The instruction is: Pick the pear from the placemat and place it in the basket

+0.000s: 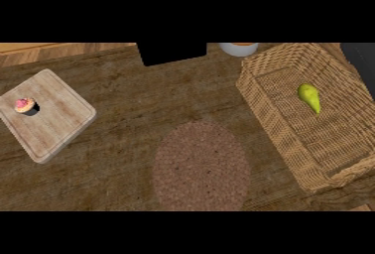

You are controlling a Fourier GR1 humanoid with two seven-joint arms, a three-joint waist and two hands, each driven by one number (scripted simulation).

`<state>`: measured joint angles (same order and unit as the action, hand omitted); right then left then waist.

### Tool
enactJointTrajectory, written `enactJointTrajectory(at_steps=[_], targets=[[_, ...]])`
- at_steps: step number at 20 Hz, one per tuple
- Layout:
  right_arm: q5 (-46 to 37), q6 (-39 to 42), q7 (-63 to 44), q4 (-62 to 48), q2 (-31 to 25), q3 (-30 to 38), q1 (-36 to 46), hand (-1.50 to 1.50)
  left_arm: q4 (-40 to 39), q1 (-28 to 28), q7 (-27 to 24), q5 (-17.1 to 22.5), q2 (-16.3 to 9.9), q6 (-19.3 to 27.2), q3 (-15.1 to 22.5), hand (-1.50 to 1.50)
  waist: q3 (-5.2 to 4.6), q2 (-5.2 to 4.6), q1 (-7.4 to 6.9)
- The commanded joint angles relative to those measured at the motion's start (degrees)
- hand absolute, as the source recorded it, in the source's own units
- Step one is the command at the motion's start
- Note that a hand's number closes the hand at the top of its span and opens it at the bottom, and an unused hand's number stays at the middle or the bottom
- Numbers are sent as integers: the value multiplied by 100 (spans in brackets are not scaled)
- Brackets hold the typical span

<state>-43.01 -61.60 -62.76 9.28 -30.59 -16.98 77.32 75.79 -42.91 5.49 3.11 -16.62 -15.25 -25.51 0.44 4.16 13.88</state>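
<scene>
Looking straight down at the counter [110,74], and neither of my hands shows anywhere in this view, so I can't tell whether they're spread, pressed together or pinching anything. The pear [310,97] lies on its side on the woven floor of the basket [273,119], towards the far half. It's yellow-green, plump at the far end and tapering to a narrow neck that points towards me and a touch right. Nothing touches it, and it sits apart from the basket's walls. The oval brown placemat [201,168] sits just left of the basket with nothing on it. Over on the far left, a wooden cutting board [55,124] carries a pink-frosted cupcake [26,105]. A white-and-orange cup [239,48] peeks in behind the basket.
</scene>
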Motion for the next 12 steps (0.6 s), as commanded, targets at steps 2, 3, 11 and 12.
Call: enactJointTrajectory(at_steps=[2, 3, 11, 12], targets=[[111, -695, -319, 135, -98, 194, 18, -150, 931, 1471, -525, 427, 116, 67, 78, 0, -38, 115, 454], [119, -785, -288, 177, -34, 206, -60, -150, 917, 1362, -577, 418, 121, 26, 34, 0, -35, 135, 426], [321, -643, -228, 392, 413, 367, -416, -150, 909, 1009, -601, 384, 278, -105, -172, 0, -29, 268, 713], [356, -635, -214, 405, 431, 393, -527, -150, 946, 945, -633, 370, 267, -118, -216, 0, -10, 290, 799]])
